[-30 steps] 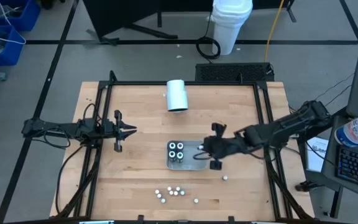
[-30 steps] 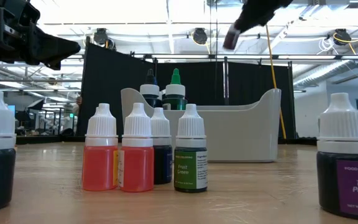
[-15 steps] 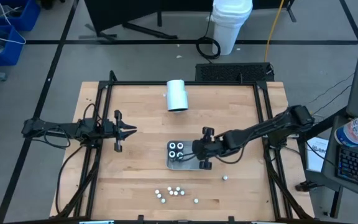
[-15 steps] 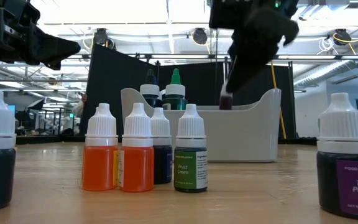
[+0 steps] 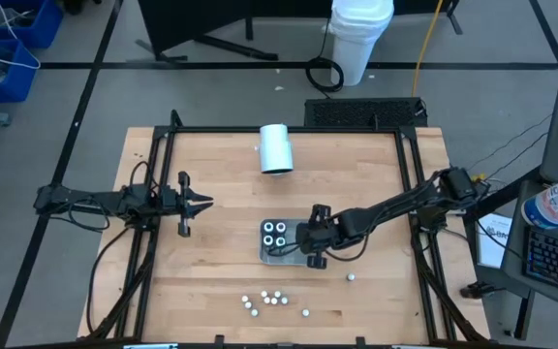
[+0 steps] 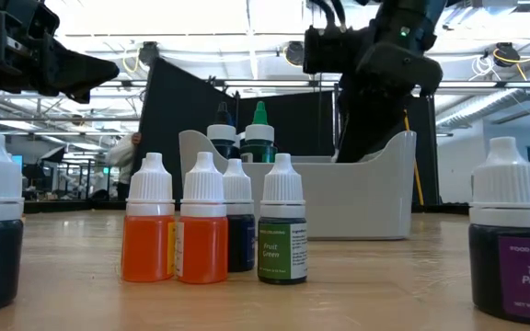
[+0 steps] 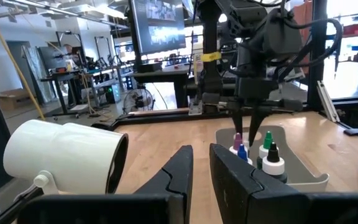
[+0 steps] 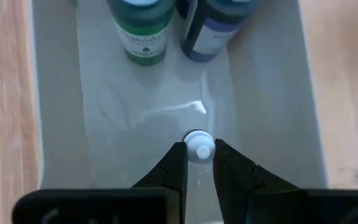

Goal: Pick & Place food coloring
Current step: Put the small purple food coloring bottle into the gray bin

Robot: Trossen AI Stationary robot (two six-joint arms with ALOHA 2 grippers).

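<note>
Inside grey tray [image 5: 303, 255]: capped bottles [image 5: 275, 234] upright at one end. Right hand [image 8: 196, 163] clamped on food coloring bottle [image 8: 199, 148] over tray floor. Left hand [image 5: 201, 204] well apart, pinched together, holding nothing.

Held bottle [image 8: 198, 149] body hidden beneath its cap, tray [image 8: 278, 93] cut off by frame edge

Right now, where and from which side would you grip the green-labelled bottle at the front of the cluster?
By its white cap, from straight above. The green-labelled bottle stands upright with bottles crowded close at its left and behind, so its sides are boxed in, while the narrow ribbed cap stands clear on top for two fingers.
</note>
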